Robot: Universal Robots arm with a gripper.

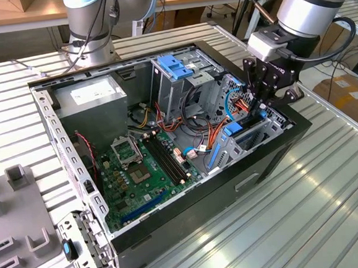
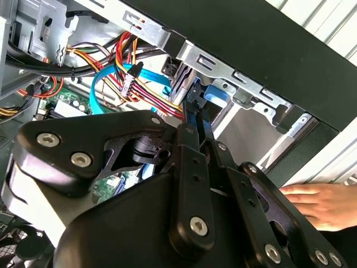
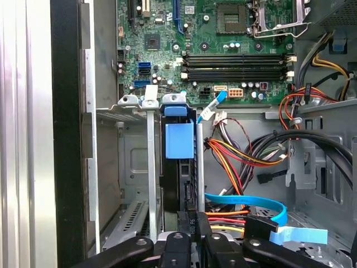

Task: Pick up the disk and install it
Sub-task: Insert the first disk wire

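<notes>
Landmark: the open computer case (image 1: pixel 173 218), lying on its side on a slatted metal table (image 1: pixel 309 210)
Gripper: the gripper (image 1: pixel 264 102) hangs over the case's drive bay (image 3: pixel 146 167), at the corner on the exterior view's right; fingers (image 3: pixel 192 226) clenched on the end of the disk (image 3: pixel 178 167)
Disk: standing on edge in a slot of the bay, between the metal rails, its blue side rail (image 3: pixel 179 140) facing the motherboard (image 3: pixel 223 50); it looks partly seated, though how deep I cannot tell
Cables: orange, red and blue leads (image 3: pixel 245 162) lie just beside the slot
Hand: a person's hand (image 2: pixel 321 204) rests on the table beside the case
Doing it well: judged from this, keep the disk square to the rails; push straight along the slot; keep clear of the cables
</notes>
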